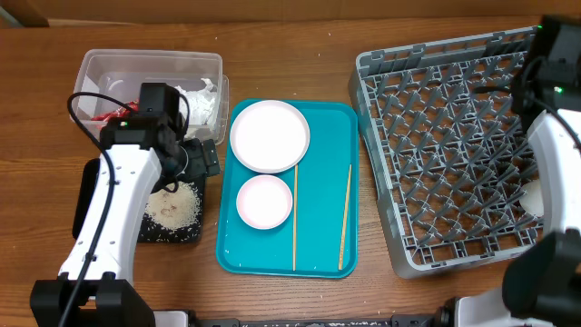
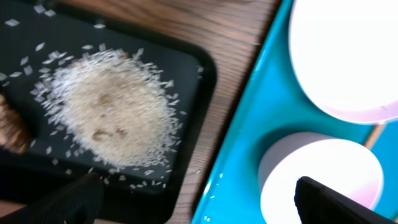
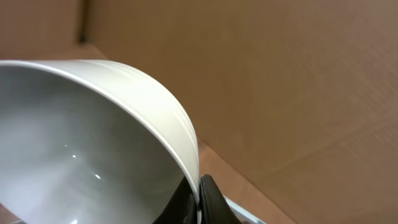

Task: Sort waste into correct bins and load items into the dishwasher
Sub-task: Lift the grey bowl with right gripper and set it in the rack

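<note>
By the near-left corner, the black tray (image 1: pixel 172 234) holds a heap of rice (image 1: pixel 172 207) with a brown lump (image 2: pixel 11 127) beside it. Just above the tray's right rim hangs the left gripper (image 1: pixel 207 159), its fingers (image 2: pixel 74 199) spread apart and empty. The teal tray (image 1: pixel 322 145) at mid-bench carries the pink bowl (image 1: pixel 264 201) nearer, the plate (image 1: pixel 270 135) farther, and two chopsticks (image 1: pixel 295 218) lying lengthwise. The dish rack (image 1: pixel 445 154) fills the right side. At the right edge, the right gripper (image 3: pixel 199 193) pinches the rim of the grey-white bowl (image 3: pixel 93 155). In the far-left corner, the clear tub (image 1: pixel 150 64) contains the napkin (image 1: pixel 204 100).
</note>
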`<state>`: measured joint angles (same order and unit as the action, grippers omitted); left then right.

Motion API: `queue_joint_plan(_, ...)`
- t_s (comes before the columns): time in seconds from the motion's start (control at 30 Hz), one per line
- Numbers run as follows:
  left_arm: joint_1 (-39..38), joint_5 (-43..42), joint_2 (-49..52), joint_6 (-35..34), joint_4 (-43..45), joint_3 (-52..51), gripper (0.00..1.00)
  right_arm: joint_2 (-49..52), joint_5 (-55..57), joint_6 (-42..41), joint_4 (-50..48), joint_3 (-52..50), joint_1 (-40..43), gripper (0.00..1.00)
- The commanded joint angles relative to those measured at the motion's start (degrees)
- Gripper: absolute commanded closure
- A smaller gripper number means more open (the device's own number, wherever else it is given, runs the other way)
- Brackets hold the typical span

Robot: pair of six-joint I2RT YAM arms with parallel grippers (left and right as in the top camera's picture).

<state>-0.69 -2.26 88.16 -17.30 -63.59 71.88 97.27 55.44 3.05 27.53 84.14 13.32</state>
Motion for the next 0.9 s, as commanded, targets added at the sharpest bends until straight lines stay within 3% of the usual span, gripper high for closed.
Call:
queue_joint_plan(0.0, 1.53, -5.7, -0.76, 5.14, 0.17, 0.61, 0.0, 3.52, 3.54, 1.25, -0.9, 1.07, 2.23, 0.96)
queue_joint_plan(0.23, 1.95, -4.83, -0.76, 5.11, 0.2, 0.61, 0.0, 9.2, 3.41, -6.78, 2.64, 1.01, 1.95, 0.96)
queue_joint_plan(0.87, 1.95, -4.83, -0.76, 5.07, 0.22, 0.61, 0.0, 9.79, -0.46, -18.14, 8.07, -4.31, -0.98, 0.96)
